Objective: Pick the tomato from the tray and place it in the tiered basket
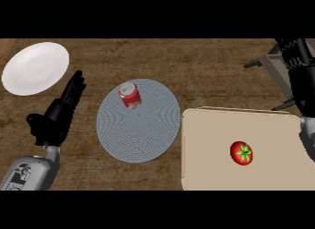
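The tomato point(241, 153) lies on the beige tray point(206, 170) at the lower right, touched by neither hand. Just left of the tray, mid-frame, sits a round grey placemat; a red can point(129, 96) occupies its upper part. A white plate point(36, 68) rests on the desk point(186, 62) at the upper left. The left hand point(54, 118) shows at the left, released, fingers up. The right hand point(308, 82) at the right edge is released too, overlapping the grey tiered basket.
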Available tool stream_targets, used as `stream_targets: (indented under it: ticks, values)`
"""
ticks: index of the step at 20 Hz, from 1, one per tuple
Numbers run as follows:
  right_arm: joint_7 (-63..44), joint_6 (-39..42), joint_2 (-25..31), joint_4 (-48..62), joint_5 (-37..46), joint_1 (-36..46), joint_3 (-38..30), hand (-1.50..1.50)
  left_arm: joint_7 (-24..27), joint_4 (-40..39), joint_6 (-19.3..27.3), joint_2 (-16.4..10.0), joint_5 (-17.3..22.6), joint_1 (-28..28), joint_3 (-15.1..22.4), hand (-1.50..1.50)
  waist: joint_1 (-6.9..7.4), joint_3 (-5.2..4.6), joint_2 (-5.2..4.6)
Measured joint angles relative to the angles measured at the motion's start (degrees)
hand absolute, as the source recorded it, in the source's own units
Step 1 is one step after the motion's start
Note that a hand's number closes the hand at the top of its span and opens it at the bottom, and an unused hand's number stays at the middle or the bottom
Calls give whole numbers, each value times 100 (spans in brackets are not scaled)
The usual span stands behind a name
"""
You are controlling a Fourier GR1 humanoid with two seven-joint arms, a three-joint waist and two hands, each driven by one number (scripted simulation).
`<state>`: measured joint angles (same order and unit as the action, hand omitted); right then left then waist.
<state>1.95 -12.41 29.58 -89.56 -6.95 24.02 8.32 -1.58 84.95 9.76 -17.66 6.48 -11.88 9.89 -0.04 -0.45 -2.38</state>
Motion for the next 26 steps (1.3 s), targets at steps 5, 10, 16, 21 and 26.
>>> stream_targets:
  ticks: [5,10,16,21,26]
  values:
    - [686,979,-363,153,-1511,-418,-638,150,100,45,287,121,-145,60,-69,0,-55,67,155]
    - [807,1757,-816,764,-2917,-1006,-1227,-150,150,126,520,297,-232,124,-36,0,-106,140,170]
    - [567,4314,-755,1219,-4607,-1696,-1325,-150,168,144,681,453,-317,200,35,0,-97,110,193]
    - [666,6296,340,1816,-4939,-2013,-1967,-150,177,138,757,535,-410,234,100,0,-78,84,207]
    - [653,6596,1317,1335,-3713,-2015,-2569,-150,141,150,896,659,-514,289,188,0,-127,72,250]
